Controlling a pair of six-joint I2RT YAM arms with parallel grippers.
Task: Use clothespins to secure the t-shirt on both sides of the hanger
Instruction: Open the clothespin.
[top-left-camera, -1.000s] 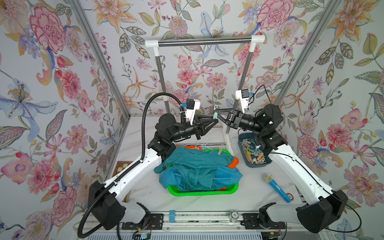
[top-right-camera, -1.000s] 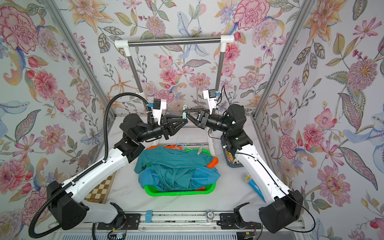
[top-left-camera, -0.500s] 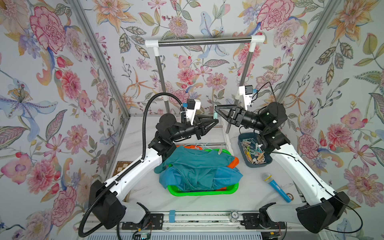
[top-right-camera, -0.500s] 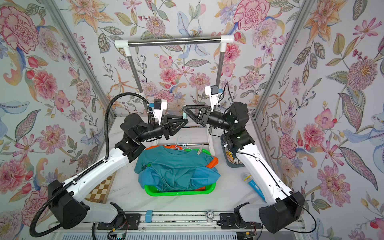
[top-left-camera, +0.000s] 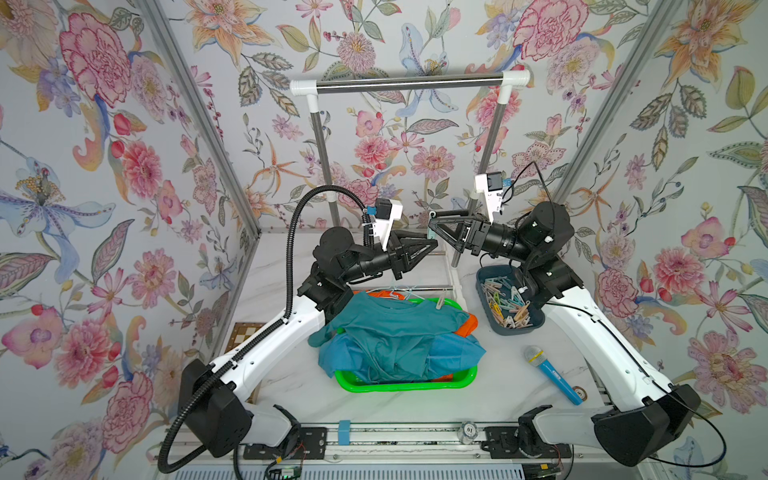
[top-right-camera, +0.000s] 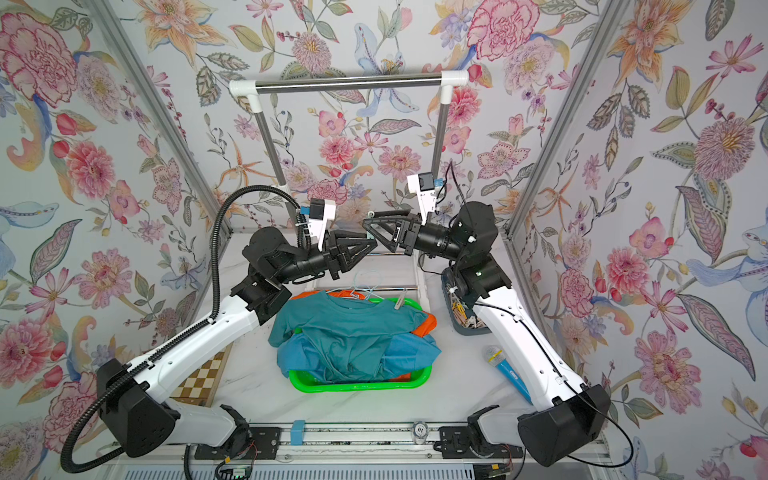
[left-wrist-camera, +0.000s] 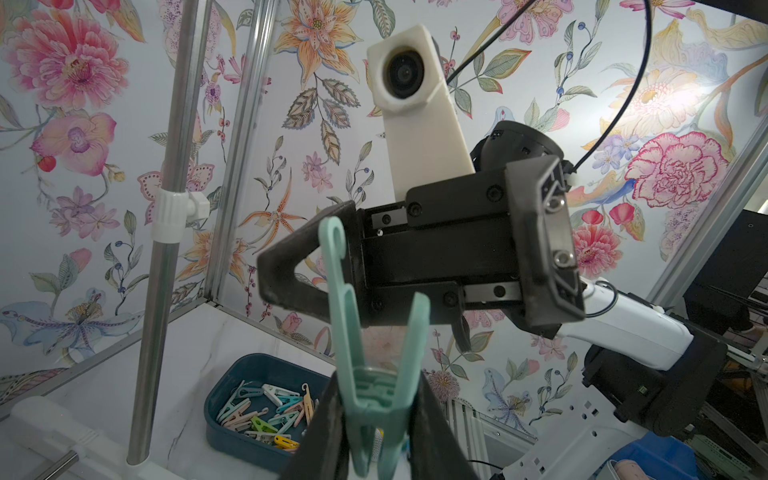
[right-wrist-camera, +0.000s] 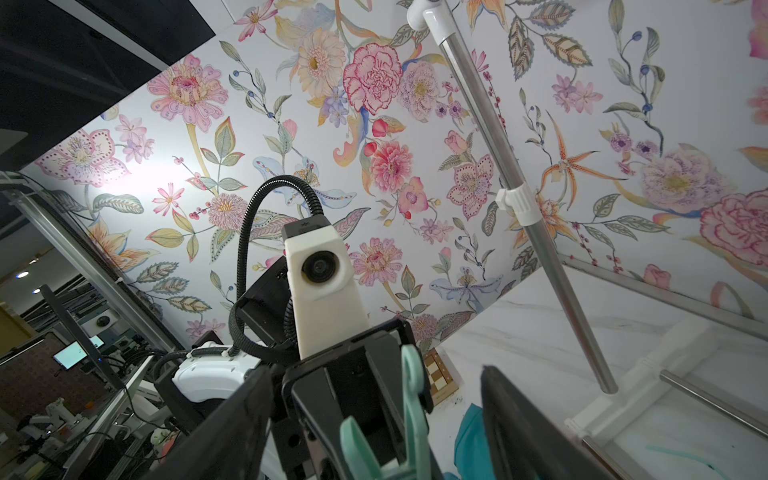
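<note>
Handover step, I judge: your left tool (left-wrist-camera: 376, 388) pinches the mint clothespin (left-wrist-camera: 368, 332) in mid-air, while your right tool (top-left-camera: 433, 227) gapes wide around its tail. The t-shirt (top-left-camera: 390, 328) lies over the basket (top-left-camera: 399, 388), with a beige clothespin (top-left-camera: 439, 304) on one shoulder. Next, carry the mint one down to the bare shoulder.

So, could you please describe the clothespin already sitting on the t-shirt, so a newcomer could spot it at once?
Start at the green basket in the middle of the table, heaped with clothes; the teal t-shirt lies on top. On its shoulder nearest the dark blue tray stands one beige clothespin, the only pin on fabric rather than loose in that tray.
</note>
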